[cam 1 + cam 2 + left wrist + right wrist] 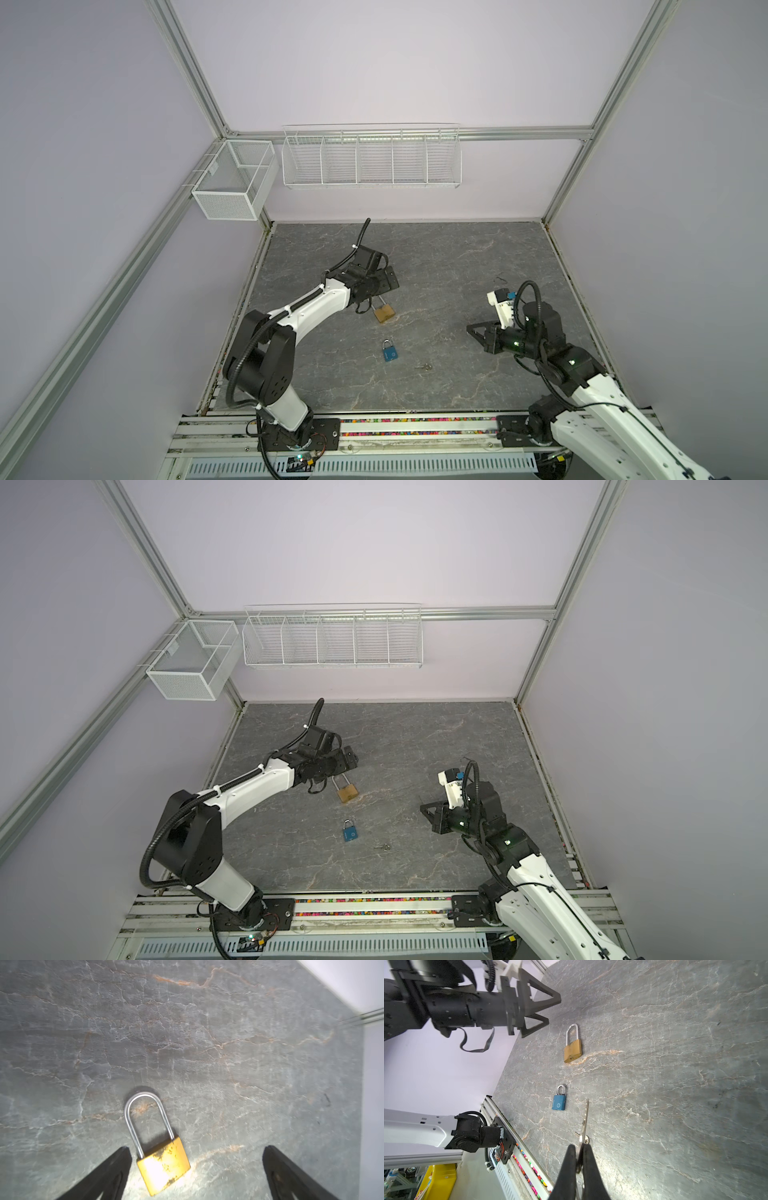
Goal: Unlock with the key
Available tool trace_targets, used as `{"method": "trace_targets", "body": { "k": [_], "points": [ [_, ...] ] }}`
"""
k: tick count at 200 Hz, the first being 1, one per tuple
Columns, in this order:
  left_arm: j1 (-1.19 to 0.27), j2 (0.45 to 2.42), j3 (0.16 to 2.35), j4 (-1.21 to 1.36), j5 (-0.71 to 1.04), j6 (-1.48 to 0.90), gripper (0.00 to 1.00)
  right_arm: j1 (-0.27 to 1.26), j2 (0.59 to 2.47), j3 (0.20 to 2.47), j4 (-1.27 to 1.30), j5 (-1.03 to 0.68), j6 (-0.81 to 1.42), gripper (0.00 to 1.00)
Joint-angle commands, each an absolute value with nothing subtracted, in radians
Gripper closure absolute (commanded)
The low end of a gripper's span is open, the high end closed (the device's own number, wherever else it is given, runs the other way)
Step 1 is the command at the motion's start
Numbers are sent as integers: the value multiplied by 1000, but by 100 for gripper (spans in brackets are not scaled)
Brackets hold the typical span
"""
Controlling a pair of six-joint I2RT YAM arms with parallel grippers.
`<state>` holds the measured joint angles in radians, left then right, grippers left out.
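A brass padlock [384,312] [164,1164] with a long steel shackle lies flat on the grey stone table. My left gripper [195,1153] [390,279] hovers over it, open, and the lock body lies between the fingers, closer to one finger [116,1167]. A small blue padlock [389,352] [559,1102] lies nearer the front. My right gripper [578,1147] [471,328] is shut on a key [585,1120], whose blade sticks out past the fingertips. It is held off to the right of both locks. A second key [424,366] lies on the table near the blue padlock.
A white wire rack [370,156] with several compartments hangs on the back wall and a mesh basket [232,183] on the left wall, above the table. A metal rail [415,422] with both arm bases runs along the front edge. Walls close the left, right and back.
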<state>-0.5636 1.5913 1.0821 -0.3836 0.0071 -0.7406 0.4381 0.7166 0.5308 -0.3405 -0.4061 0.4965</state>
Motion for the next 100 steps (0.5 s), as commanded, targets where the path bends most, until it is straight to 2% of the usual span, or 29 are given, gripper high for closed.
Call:
{"method": "trace_targets", "body": {
  "k": [1, 18, 36, 45, 65, 84, 93, 100],
  "points": [
    [-567, 1539, 929, -343, 31, -835, 0, 431, 752, 535, -265, -465, 484, 94],
    [-582, 1490, 900, -293, -4, -955, 0, 432, 765, 547, -231, -493, 494, 94],
    [-656, 1529, 1119, -649, -334, -911, 0, 432, 770, 565, -225, -505, 485, 94],
    [-665, 1583, 1235, -807, -407, -915, 0, 432, 773, 570, -226, -508, 476, 94],
    [-675, 1645, 1357, -966, -505, -974, 0, 428, 792, 584, -251, -540, 465, 94],
    [-759, 1651, 1339, -1009, -732, -1107, 0, 428, 791, 572, -243, -571, 481, 94],
    [-769, 1658, 1306, -989, -699, -1196, 0, 427, 786, 563, -237, -575, 483, 94],
    [-750, 1660, 1254, -898, -565, -1204, 0, 426, 782, 557, -236, -575, 483, 94]
  ]
}}
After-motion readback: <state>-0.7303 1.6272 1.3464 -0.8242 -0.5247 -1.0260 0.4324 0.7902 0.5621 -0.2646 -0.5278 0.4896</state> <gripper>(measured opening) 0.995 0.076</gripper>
